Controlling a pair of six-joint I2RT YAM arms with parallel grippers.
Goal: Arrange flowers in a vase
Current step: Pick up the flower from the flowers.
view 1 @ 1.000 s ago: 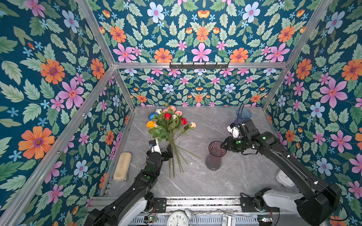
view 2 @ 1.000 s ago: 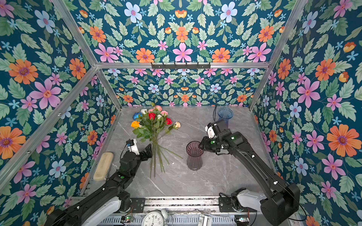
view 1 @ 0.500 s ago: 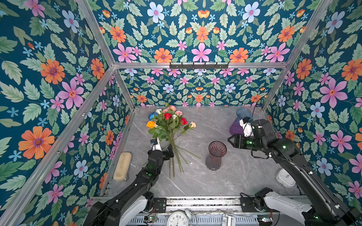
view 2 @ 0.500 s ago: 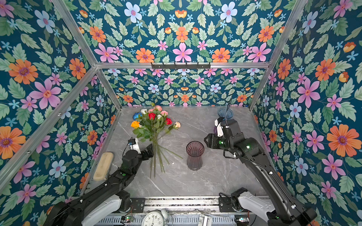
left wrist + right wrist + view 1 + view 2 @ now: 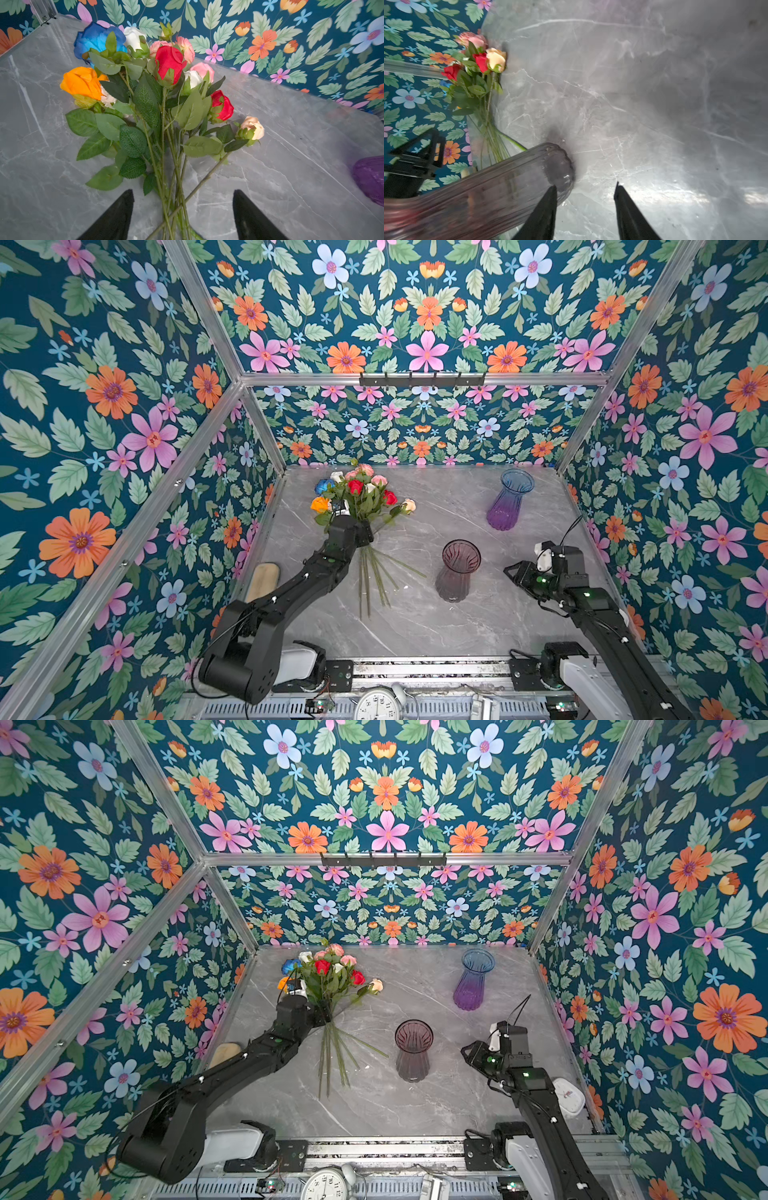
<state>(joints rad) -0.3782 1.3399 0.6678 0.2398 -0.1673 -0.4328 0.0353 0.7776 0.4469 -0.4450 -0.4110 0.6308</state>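
Observation:
The flowers [image 5: 360,498] [image 5: 328,974], a bunch of red, blue, orange, pink, white and peach roses, lie on the grey marble table [image 5: 415,626] at the back left, stems fanned toward the front. My left gripper [image 5: 365,533] [image 5: 325,1016] [image 5: 182,191] is low over the stems [image 5: 176,187], open, one finger on each side and neither touching them. A smoky pink glass vase [image 5: 458,572] [image 5: 412,1052] [image 5: 492,187] stands upright mid-table. My right gripper [image 5: 509,571] [image 5: 466,1051] [image 5: 585,185] is open and empty just right of it.
A blue-to-purple glass vase [image 5: 509,500] [image 5: 473,980] stands at the back right. A tan brush-like object [image 5: 260,581] lies by the left wall. A white round object [image 5: 567,1096] sits by the right wall. An alarm clock [image 5: 376,706] is on the front rail.
My left arm has reached forward and right from beside the bunch to over its stems, its jaws narrowing. My right arm has drawn back right and frontward, away from the pink vase's rim.

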